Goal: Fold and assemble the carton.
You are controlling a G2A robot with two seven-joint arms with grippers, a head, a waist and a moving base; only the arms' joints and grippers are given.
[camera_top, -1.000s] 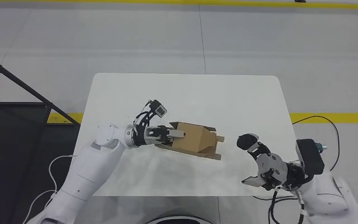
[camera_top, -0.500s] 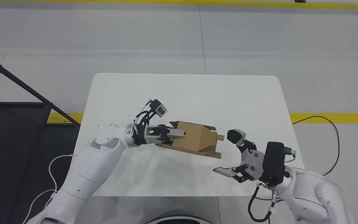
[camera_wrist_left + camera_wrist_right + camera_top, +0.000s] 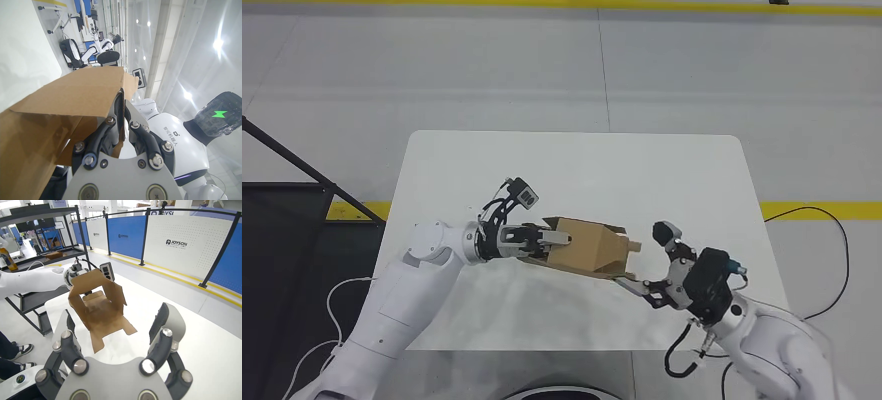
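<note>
Right wrist view puts our right claw [image 3: 115,318] nearest, jaws spread wide and holding nothing, just short of the carton [image 3: 98,308]. The carton is held on its side above the table [image 3: 175,306], between our two claws, its open mouth turned towards the right claw. Nearest that claw, the lower flap [image 3: 113,330] sprawls out from the mouth into the air. Just past it, the side flap [image 3: 119,294] stands ajar on the carton's wall. At the carton's far end our left claw [image 3: 122,108] is pinched tight on an edge of cardboard, one finger on each side of the sheet.

We judge the step in hand to be folding in the flaps at the mouth. To do it well, we want the left claw to act as a firm anchor, so the carton does not slide or twist when pushed. We bring the right claw in low and square to the mouth, meet one flap near its crease rather than its tip, and swing it inward along that crease. Thin board probably buckles readily, so pressure should be gentle and even.
</note>
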